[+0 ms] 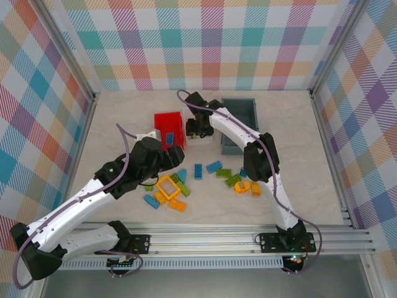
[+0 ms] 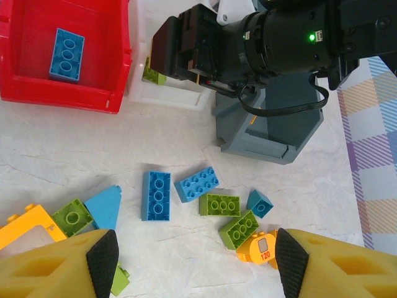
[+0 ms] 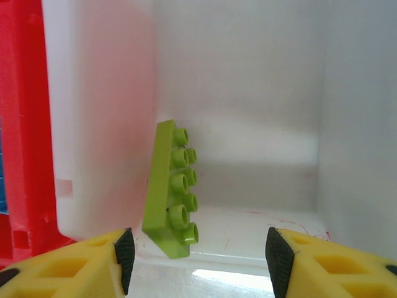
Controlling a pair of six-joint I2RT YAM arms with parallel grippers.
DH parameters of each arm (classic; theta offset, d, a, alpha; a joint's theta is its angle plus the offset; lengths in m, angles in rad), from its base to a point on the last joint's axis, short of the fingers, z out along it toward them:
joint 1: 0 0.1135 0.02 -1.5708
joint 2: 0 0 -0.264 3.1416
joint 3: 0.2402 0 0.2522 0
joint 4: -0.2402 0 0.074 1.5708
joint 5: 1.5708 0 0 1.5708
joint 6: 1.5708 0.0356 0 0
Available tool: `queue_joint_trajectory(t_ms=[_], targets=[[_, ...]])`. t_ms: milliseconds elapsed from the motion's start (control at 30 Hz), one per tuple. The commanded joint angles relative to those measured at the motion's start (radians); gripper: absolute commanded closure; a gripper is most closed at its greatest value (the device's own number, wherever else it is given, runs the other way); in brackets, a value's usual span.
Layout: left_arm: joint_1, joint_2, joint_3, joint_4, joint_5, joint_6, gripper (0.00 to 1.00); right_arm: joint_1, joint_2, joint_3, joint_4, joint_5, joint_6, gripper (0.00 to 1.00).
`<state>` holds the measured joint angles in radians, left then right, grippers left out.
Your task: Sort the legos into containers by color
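Right tool (image 3: 198, 261): jaws apart, gripping nothing. It sits at the mouth of the white bin, with the red bin's wall just to its left.
Left tool (image 2: 195, 267): jaws wide apart and empty. It hangs above the loose bricks and touches none.
Dark grey plastic bin (image 1: 248, 105): rightmost of the three, partly covered by the right arm's wrist.
Red rectangular plastic bin (image 2: 25, 56): touches the white bin's side and holds one blue six-stud brick (image 2: 67, 54) lying flat.
White rectangular plastic bin (image 3: 248, 74): between the red and grey bins, holding the lime brick.
Yellow square frame piece (image 1: 167, 186): on the tabletop (image 1: 310, 186), at the left of the scatter.
Loose blue, lime green and orange bricks (image 2: 196, 183): spread over the tabletop in front of the bins.
Lime green studded plastic brick (image 3: 169, 186): stands on edge, tilted, near the white bin's left wall. It is clear of both pads.
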<state>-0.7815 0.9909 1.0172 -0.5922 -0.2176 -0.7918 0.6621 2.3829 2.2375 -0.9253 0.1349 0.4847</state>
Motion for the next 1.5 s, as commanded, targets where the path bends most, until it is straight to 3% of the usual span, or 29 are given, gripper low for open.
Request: queue_joint_trajectory(t_ms=[0, 100, 233, 433, 600, 733, 933, 1300, 1467], targets=[[0.018, -0.012, 0.032, -0.093, -0.002, -0.017, 0.31, 0.015, -0.141, -0.008, -0.017, 0.035, -0.035, 0.41], [0.017, 0.010, 0.053, -0.160, 0.011, -0.028, 0.32, 0.047, -0.267, -0.089, 0.023, 0.079, -0.066, 0.41], [0.022, 0.035, 0.076, -0.313, -0.021, -0.039, 0.33, 0.109, -0.518, -0.382, 0.166, 0.081, -0.087, 0.42], [0.027, -0.043, -0.073, -0.491, -0.070, -0.240, 0.37, 0.282, -0.863, -0.856, 0.378, -0.026, -0.104, 0.40], [0.036, -0.153, -0.280, -0.426, -0.043, -0.407, 0.38, 0.460, -0.985, -1.079, 0.458, -0.058, -0.047, 0.38], [0.078, -0.138, -0.390, -0.300, 0.017, -0.462, 0.38, 0.567, -1.021, -1.192, 0.556, -0.073, -0.015, 0.35], [0.162, -0.067, -0.478, -0.190, 0.068, -0.468, 0.40, 0.624, -1.023, -1.228, 0.566, -0.043, 0.027, 0.34], [0.211, -0.021, -0.558, -0.055, 0.073, -0.478, 0.45, 0.627, -1.001, -1.210, 0.573, -0.052, 0.032, 0.35], [0.215, 0.025, -0.581, -0.021, 0.072, -0.474, 0.55, 0.631, -1.001, -1.213, 0.576, -0.047, 0.041, 0.35]])
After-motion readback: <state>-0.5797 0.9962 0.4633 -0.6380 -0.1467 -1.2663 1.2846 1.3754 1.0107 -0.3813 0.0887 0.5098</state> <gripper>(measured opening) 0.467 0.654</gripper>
